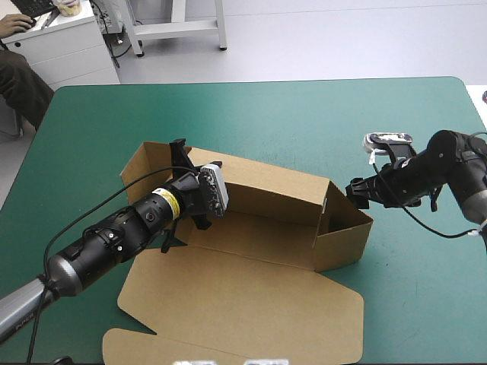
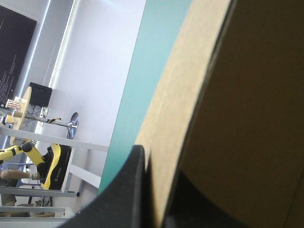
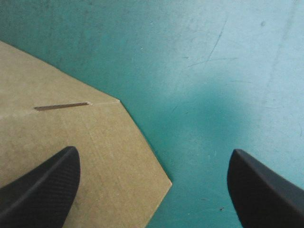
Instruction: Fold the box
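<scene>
Brown box [image 1: 266,190] sits mid-table on teal-green cover [image 1: 304,114], half formed: long back wall and right end wall raised, lid [image 1: 243,304] flat toward near edge. At box's left end, left gripper [image 2: 159,209] has black fingers [image 2: 126,194] all but together, clamped on upright board edge. Just beside right end wall, right gripper [image 3: 153,154] has fingers wide apart, holding nothing: one over angled board panel with short slit, other over bare cover.
</scene>
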Controlling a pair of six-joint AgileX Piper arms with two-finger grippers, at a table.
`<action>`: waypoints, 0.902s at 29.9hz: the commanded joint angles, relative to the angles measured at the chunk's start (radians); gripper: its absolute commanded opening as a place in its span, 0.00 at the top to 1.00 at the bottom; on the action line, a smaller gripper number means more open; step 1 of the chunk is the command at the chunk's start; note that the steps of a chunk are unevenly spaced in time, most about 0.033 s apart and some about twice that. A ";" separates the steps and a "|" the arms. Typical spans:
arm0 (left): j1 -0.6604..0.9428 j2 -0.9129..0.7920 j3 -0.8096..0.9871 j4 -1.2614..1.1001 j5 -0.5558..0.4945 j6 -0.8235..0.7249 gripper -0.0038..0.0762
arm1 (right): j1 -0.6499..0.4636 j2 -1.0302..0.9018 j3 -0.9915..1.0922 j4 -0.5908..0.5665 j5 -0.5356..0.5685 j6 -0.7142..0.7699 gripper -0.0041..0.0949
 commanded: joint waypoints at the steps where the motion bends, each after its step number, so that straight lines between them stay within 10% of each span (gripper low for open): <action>1: 0.006 0.022 -0.035 -0.038 -0.011 -0.064 0.96 | -0.003 -0.074 0.011 0.065 0.066 -0.063 0.17; 21: 0.006 0.078 -0.127 -0.012 -0.013 -0.088 0.96 | 0.001 -0.258 0.130 0.108 0.083 -0.032 0.17; 27: 0.006 0.078 -0.127 -0.012 -0.013 -0.088 0.96 | 0.001 -0.337 0.317 0.357 0.083 -0.158 0.18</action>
